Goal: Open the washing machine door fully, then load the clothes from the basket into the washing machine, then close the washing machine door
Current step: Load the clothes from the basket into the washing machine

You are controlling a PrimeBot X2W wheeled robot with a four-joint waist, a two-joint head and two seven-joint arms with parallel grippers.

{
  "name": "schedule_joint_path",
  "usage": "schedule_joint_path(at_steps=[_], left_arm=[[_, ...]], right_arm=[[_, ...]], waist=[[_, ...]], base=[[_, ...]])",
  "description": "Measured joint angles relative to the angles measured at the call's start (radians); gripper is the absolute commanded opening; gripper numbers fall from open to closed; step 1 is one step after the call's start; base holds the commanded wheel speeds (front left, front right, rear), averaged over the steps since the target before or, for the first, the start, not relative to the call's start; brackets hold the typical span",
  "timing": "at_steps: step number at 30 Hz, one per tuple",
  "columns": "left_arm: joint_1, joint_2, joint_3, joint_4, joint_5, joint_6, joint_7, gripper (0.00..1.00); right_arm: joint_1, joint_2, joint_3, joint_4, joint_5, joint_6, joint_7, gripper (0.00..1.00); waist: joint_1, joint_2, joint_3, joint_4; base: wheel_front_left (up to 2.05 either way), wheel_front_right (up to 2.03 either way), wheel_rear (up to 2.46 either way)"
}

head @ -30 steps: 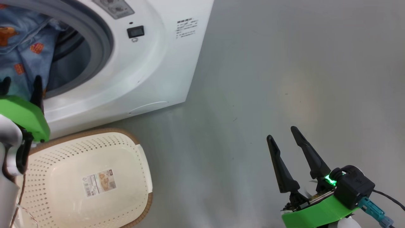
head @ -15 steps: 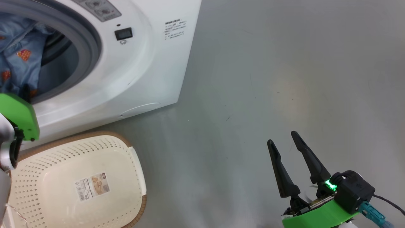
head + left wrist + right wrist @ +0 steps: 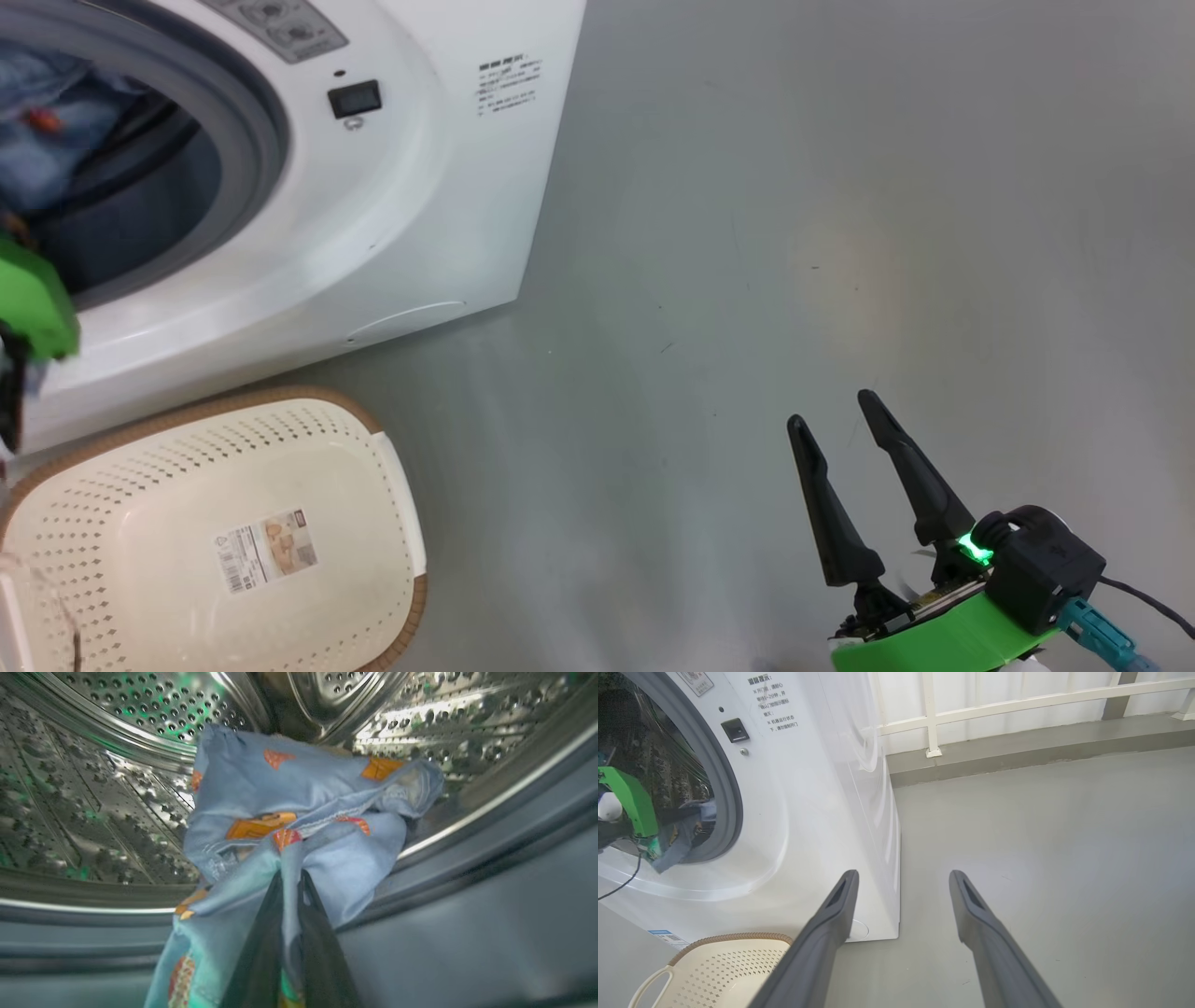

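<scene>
Clothes (image 3: 45, 154): in head view you see blue fabric inside the washing machine (image 3: 420, 205) mouth, just above the L arm's green mount (image 3: 30, 301). The L fingers are hidden there. The basket (image 3: 140, 471) sits on the floor (image 3: 747, 233) just below that mount, in front of the washer, w/ the label sticker (image 3: 266, 551) on its base showing. Your R pincer (image 3: 831, 411) is well apart to the R over the grey floor, fingers spread, nothing btwn them.

L wrist view: your L pincer (image 3: 290, 875) is clamped tight on a fold of the blue printed fabric. The bundle bunches just beyond the tips, across the drum (image 3: 140, 709) lip & grey gasket (image 3: 467, 914). A tail hangs down on the L side of the fingers.

R wrist view: R fingers wide apart, gripping nothing. Washer is to their L, basket at lower L, floor ahead.
</scene>
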Motion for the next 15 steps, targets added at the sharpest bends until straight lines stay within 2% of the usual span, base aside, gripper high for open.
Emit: schedule_joint_path(at_steps=[3,11,15], left_arm=[[-0.03,-0.001,0.018,0.018,0.0,0.0,-0.062,0.0],[-0.079,0.002,0.037,0.111,-0.009,-0.001,-0.122,0.0],[-0.149,0.024,0.053,0.123,-0.009,-0.011,-0.172,0.0]], right_arm=[[0.0,0.0,0.008,-0.002,0.0,0.0,0.0,1.0],[0.003,0.002,0.043,-0.013,0.001,0.0,0.0,1.0],[0.026,0.003,0.067,-0.028,0.008,0.0,0.0,1.0]], waist=[[0.0,0.0,0.002,-0.007],[0.0,0.0,0.02,-0.055],[0.0,0.0,0.036,-0.088]], base=[[0.0,0.0,0.0],[0.0,0.0,0.0],[0.0,0.0,0.0]])
